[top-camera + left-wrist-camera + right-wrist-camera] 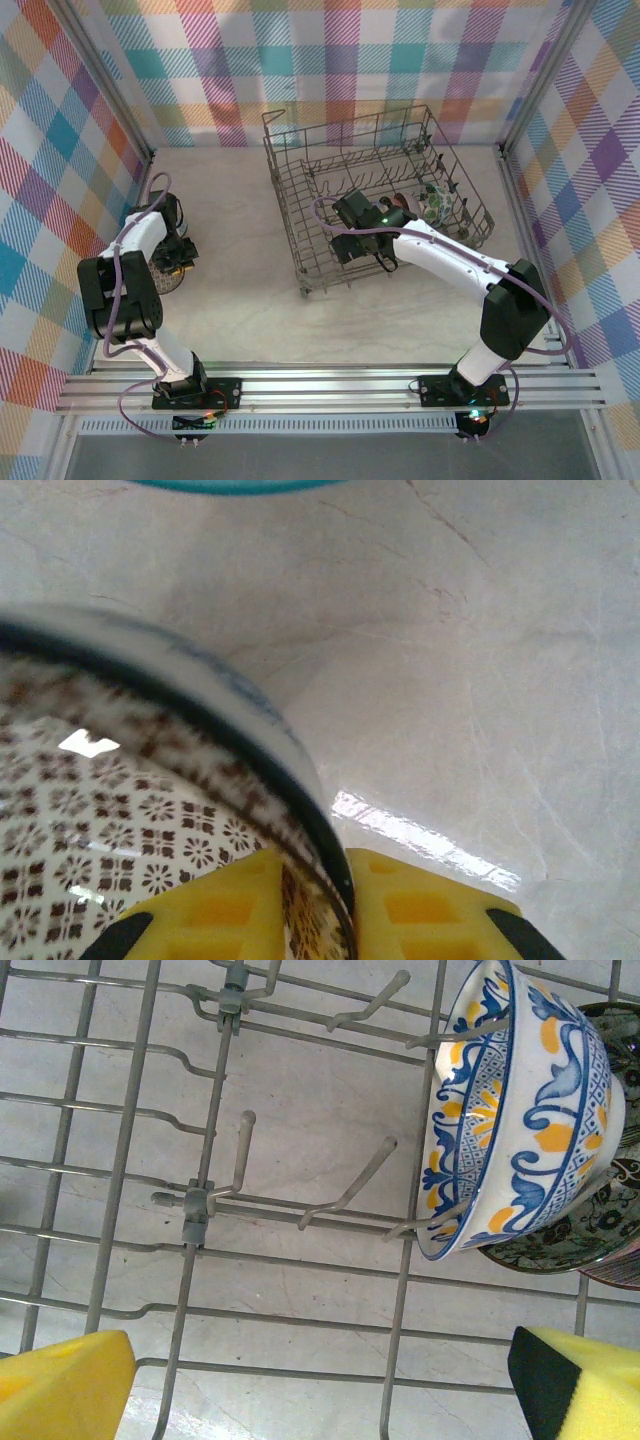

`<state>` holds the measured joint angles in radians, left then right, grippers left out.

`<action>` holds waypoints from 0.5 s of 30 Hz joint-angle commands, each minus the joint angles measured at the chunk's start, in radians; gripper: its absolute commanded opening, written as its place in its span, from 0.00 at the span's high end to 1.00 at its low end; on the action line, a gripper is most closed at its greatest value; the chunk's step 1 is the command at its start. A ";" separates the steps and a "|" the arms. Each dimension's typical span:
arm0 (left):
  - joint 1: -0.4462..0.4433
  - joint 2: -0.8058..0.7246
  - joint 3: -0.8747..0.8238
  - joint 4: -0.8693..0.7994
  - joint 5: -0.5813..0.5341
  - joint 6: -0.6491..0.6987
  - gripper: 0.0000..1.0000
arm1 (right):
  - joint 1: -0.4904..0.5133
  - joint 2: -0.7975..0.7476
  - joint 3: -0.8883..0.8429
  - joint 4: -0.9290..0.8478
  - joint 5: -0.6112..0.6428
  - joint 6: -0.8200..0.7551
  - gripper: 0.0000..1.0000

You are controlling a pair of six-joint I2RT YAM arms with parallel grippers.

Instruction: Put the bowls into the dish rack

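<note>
The brown-lattice bowl [120,810] has a dark rim, pinched between the left fingers [420,910]. Right fingers [60,1390] spread wide above the dish rack [200,1200].

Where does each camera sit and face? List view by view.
Top external: above and behind the bases, looking down on the table, dish rack, left arm and right arm.
Left wrist: on its arm, close on the lattice bowl, its rim between the left fingers.
Right wrist: above the rack's floor, facing the blue-yellow bowl on edge; right fingers spread.
Shared: top and right wrist show the rack; top and left wrist, the lattice bowl.
</note>
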<state>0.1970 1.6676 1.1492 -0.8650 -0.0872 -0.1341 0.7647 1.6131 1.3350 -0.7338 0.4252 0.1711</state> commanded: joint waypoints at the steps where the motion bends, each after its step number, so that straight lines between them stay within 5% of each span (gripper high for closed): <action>1: -0.026 -0.027 -0.009 -0.042 0.095 -0.030 0.81 | -0.008 -0.019 0.000 0.009 -0.009 0.005 0.04; 15: -0.263 -0.033 0.023 -0.035 0.127 -0.183 0.82 | -0.009 -0.034 -0.005 -0.002 -0.016 0.019 0.04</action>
<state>-0.0151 1.6417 1.1496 -0.8913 -0.0349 -0.2481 0.7639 1.6127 1.3350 -0.7338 0.4244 0.1749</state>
